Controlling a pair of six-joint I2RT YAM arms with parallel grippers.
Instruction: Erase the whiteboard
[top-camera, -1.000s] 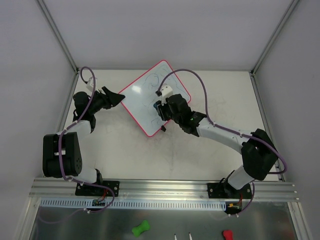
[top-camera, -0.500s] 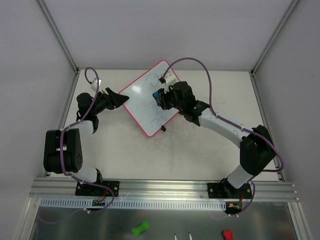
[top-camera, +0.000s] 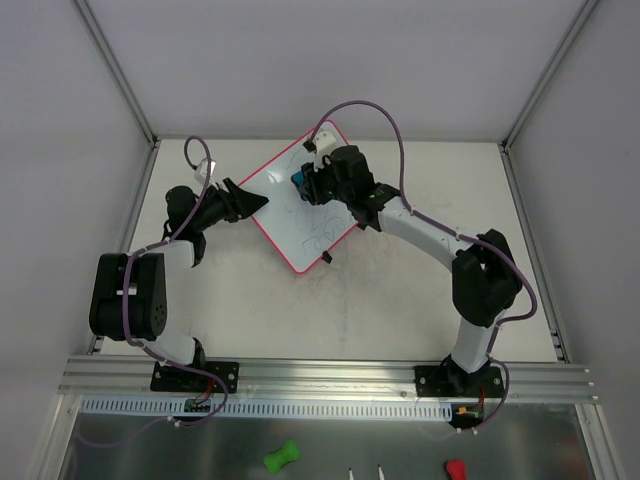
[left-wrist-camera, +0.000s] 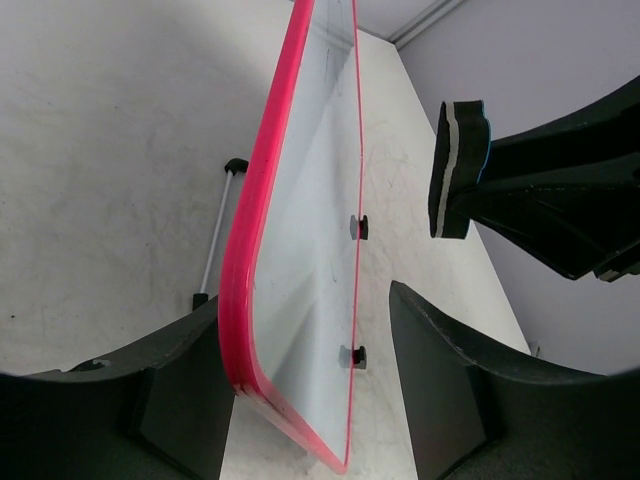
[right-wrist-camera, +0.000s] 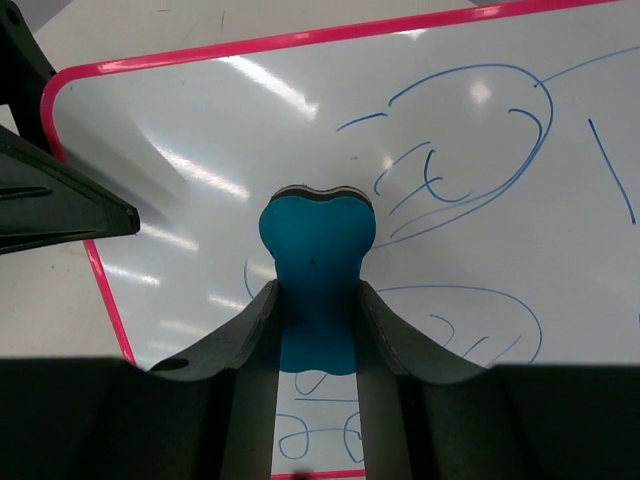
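We judge the wiping step under way: our right gripper (right-wrist-camera: 317, 300) pinches the blue eraser (right-wrist-camera: 317, 235) over the whiteboard (top-camera: 292, 228), whose corner sits between our left gripper's (top-camera: 258, 204) spread jaws, so next comes pressing down and sweeping across the blue scribbles (right-wrist-camera: 470, 130) ahead of it.

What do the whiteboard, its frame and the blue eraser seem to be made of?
The whiteboard: a glossy white coated panel, since it mirrors bright light streaks. Its pink frame: probably smooth plastic. The blue eraser: likely matte foam, with a darker layered pad visible edge-on from the left wrist.
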